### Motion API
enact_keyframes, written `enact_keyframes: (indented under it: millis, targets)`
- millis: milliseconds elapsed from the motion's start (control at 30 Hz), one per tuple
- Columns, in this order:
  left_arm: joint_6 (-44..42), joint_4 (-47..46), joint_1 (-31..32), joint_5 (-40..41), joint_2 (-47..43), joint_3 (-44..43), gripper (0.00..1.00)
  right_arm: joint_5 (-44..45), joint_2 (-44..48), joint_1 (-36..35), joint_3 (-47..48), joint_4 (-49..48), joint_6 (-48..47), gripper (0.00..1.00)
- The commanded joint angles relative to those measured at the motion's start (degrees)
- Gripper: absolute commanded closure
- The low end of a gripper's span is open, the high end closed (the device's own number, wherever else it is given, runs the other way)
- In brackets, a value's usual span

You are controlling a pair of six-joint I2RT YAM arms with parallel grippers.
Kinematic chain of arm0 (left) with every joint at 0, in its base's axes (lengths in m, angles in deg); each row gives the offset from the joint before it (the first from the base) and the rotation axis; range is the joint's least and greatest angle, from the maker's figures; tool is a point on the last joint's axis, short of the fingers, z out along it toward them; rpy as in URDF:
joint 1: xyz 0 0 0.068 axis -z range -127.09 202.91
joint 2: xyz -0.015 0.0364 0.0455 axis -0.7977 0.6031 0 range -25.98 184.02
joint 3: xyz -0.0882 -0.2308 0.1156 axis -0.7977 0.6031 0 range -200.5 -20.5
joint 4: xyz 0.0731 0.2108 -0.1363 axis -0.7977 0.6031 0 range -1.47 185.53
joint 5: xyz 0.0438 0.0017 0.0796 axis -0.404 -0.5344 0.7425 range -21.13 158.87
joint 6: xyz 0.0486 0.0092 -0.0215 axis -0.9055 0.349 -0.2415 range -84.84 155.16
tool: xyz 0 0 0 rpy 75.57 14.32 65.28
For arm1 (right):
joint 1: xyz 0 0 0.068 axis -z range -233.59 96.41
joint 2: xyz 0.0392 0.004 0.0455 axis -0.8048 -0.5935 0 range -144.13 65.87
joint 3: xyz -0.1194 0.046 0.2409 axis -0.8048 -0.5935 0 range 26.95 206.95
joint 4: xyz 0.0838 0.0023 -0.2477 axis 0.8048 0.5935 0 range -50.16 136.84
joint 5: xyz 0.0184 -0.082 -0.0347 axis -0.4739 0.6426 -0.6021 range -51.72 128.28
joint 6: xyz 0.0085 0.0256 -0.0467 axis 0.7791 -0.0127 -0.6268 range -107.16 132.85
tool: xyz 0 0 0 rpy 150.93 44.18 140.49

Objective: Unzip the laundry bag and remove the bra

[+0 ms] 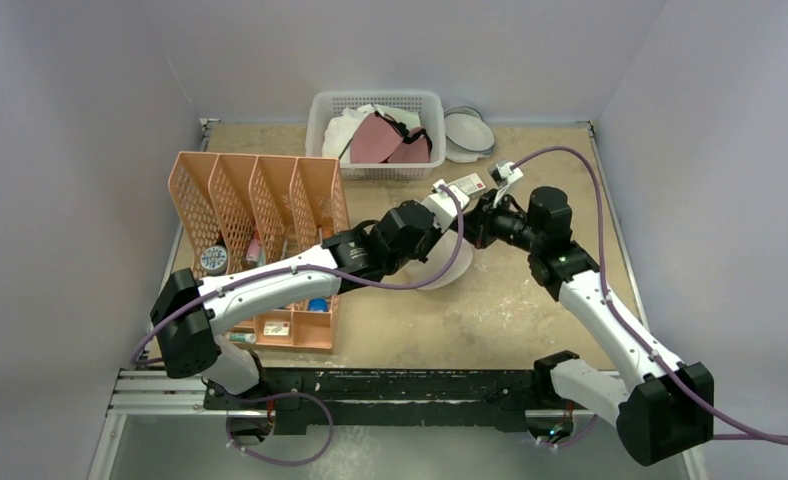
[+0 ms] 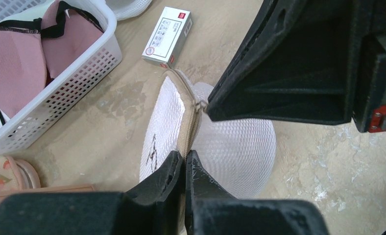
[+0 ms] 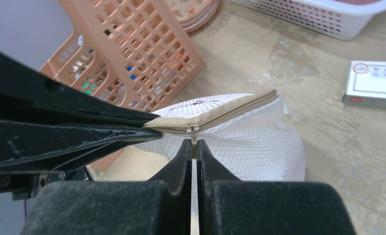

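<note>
The laundry bag [image 1: 432, 255] is a white mesh dome held on edge over the table's middle. It also shows in the left wrist view [image 2: 235, 142] and the right wrist view [image 3: 250, 142]. My left gripper [image 1: 440, 222] is shut on its beige zip rim [image 2: 186, 156]. My right gripper [image 1: 470, 222] is shut on the small zip pull [image 3: 193, 142] at the rim. The zip [image 3: 215, 110] looks closed along the part that shows. The black mark [image 2: 151, 147] is on the flat face. The pale pink bra is hidden.
A white basket [image 1: 375, 97] at the back holds rose-mauve cups [image 1: 375, 138]. White blue-rimmed mesh laundry bags lie beside it. An orange file rack [image 1: 255, 200] is to the left. A small white box [image 2: 167, 36] lies just behind the bag.
</note>
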Motion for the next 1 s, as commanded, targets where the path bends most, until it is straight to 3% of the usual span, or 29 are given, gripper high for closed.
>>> enact_keyframes:
  millis: [0, 167, 333, 467, 500, 567, 633, 967]
  targets:
    - [-0.62, -2.77, 0.03, 3.45, -2.63, -1.03, 1.0, 11.02, 1.8, 0.2, 1.69, 1.41, 1.94, 1.0]
    - [-0.87, -3.34, 0.39, 4.42, -3.52, -0.53, 1.0, 18.59, -1.78, 3.39, 2.64, 6.1, 3.75, 1.0]
    - [-1.34, -3.39, 0.68, 5.25, -3.81, -0.44, 1.0, 12.85, -4.1, 11.08, 1.35, 6.15, 5.36, 1.0]
    - [-1.53, -3.31, 0.86, 4.99, -3.82, -0.48, 1.0, 7.56, -4.1, 11.45, 2.02, 6.2, 1.1, 1.0]
    - [-1.64, -3.2, 0.86, 4.76, -3.67, -0.61, 0.97, 6.1, -3.67, 11.34, 2.03, 4.26, 0.64, 1.0]
    - [-1.67, -3.05, 0.86, 4.45, -3.85, -0.8, 0.78, -0.1, -2.51, 11.19, 1.17, 0.63, 1.15, 1.0]
    - [-1.6, -3.04, 0.86, 3.89, -4.1, -0.75, 0.67, -4.77, -1.78, 10.96, 0.44, -2.52, 2.14, 1.0]
    - [-1.19, -4.49, 0.82, 1.93, -4.87, 0.17, 0.59, -9.86, -0.68, 6.65, 0.09, -6.61, 2.41, 1.0]
